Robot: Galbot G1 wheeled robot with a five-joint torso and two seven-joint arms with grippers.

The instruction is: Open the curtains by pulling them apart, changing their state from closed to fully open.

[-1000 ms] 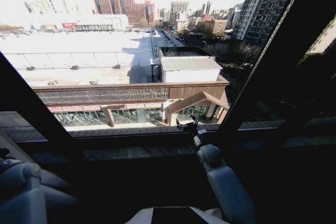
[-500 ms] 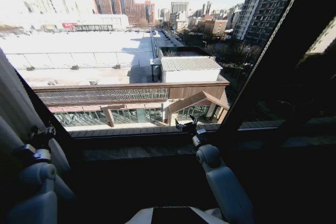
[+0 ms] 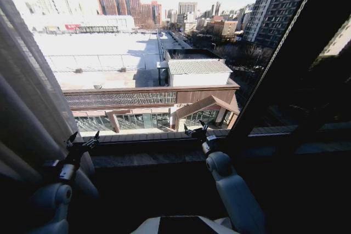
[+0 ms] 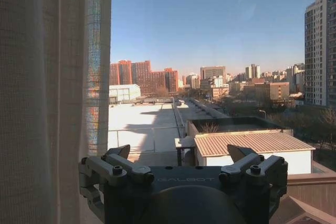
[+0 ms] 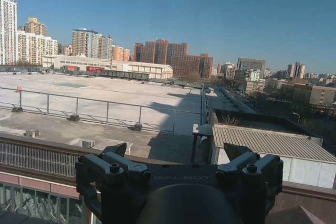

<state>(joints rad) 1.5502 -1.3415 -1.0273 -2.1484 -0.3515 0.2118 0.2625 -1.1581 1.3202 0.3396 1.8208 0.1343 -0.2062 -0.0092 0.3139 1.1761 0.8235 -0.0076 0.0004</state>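
Observation:
A sheer white pleated panel of the curtains (image 3: 30, 86) hangs at the far left of the window, its inner edge slanting down toward my left gripper (image 3: 83, 140). That gripper is open, right beside the edge, with nothing between its fingers. In the left wrist view the curtain panel (image 4: 52, 93) hangs just past one fingertip of the left gripper (image 4: 179, 156). My right gripper (image 3: 197, 130) is open at the middle of the sill, facing bare glass; the right gripper (image 5: 176, 153) holds nothing.
A thick black window frame bar (image 3: 285, 64) slants across the right side. A dark sill (image 3: 142, 160) runs below the glass. Rooftops and towers lie outside.
My left arm has risen and swung rightward toward the glass. The curtain panel's edge has come into view at the left and spread rightward. The right arm has stayed almost still.

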